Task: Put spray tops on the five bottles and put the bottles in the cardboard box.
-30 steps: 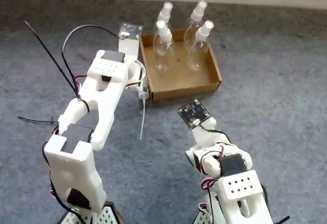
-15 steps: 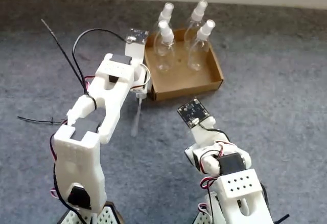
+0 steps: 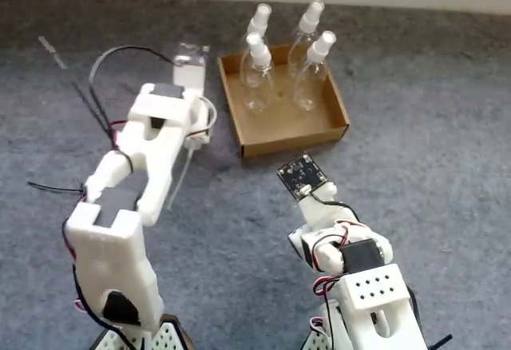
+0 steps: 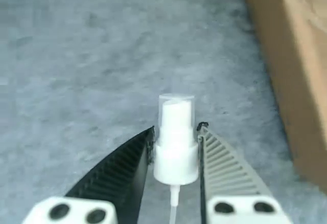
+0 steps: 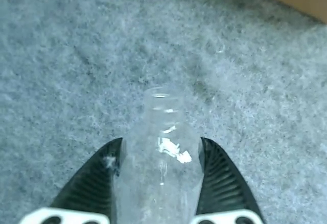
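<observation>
Spray top, white with a clear cap and thin tube, sits clamped in the left gripper near the cardboard box. The right gripper clasps a clear, uncapped bottle; four capped bottles stand in the box.

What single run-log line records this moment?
left gripper: shut on spray top | right gripper: shut on uncapped bottle | cardboard box: holds four capped bottles
</observation>
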Robot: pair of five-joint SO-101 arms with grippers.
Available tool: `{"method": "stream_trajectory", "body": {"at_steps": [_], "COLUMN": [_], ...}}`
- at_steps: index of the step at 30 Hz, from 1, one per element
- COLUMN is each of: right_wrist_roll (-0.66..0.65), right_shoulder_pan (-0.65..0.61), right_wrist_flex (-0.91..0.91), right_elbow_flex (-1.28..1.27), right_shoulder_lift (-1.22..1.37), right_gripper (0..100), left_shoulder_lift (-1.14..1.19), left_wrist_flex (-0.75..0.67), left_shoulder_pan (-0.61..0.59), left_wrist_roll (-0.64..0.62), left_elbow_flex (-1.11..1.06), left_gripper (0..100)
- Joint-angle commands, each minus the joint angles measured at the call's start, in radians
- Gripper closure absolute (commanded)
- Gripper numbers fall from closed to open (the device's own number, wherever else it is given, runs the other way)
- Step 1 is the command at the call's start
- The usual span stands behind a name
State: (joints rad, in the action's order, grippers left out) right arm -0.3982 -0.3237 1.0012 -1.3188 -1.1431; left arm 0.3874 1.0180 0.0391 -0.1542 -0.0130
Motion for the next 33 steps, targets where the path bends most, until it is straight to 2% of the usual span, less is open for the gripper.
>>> {"method": "stream_trajectory", "body": {"at_steps": [1,9,15,17,21,25,28,33], "right_wrist_roll": [0.005,0.011,0.015,0.071,0.199,0.209,0.209,0.212], "right_shoulder_pan": [-0.005,-0.035,-0.205,-0.262,-0.308,-0.311,-0.312,-0.314], "right_wrist_flex": [-0.016,-0.050,-0.452,-0.578,-0.786,-0.984,-1.095,-1.181], "right_elbow_flex": [0.004,0.036,0.041,0.007,-0.058,-0.186,-0.266,-0.351], "right_shoulder_lift": [-0.012,-0.012,-0.010,-0.010,-0.010,-0.012,-0.012,-0.013], "right_gripper": [99.5,99.5,99.5,99.5,99.5,99.5,99.5,99.5], "left_shoulder_lift": [-0.228,-0.605,-0.897,-0.987,-1.175,-1.311,-1.331,-1.299], "left_wrist_flex": [0.044,0.124,0.115,0.084,0.000,-0.098,-0.170,-0.339], "left_shoulder_pan": [-0.081,-0.151,-0.120,-0.102,-0.042,0.059,0.157,0.332], "left_wrist_roll": [-0.003,-0.002,-0.003,-0.002,-0.006,-0.008,-0.009,-0.009], "left_elbow_flex": [-0.044,-0.157,-0.292,-0.331,-0.375,-0.381,-0.381,-0.410], "left_gripper": [93,93,92,93,93,93,93,93]}}
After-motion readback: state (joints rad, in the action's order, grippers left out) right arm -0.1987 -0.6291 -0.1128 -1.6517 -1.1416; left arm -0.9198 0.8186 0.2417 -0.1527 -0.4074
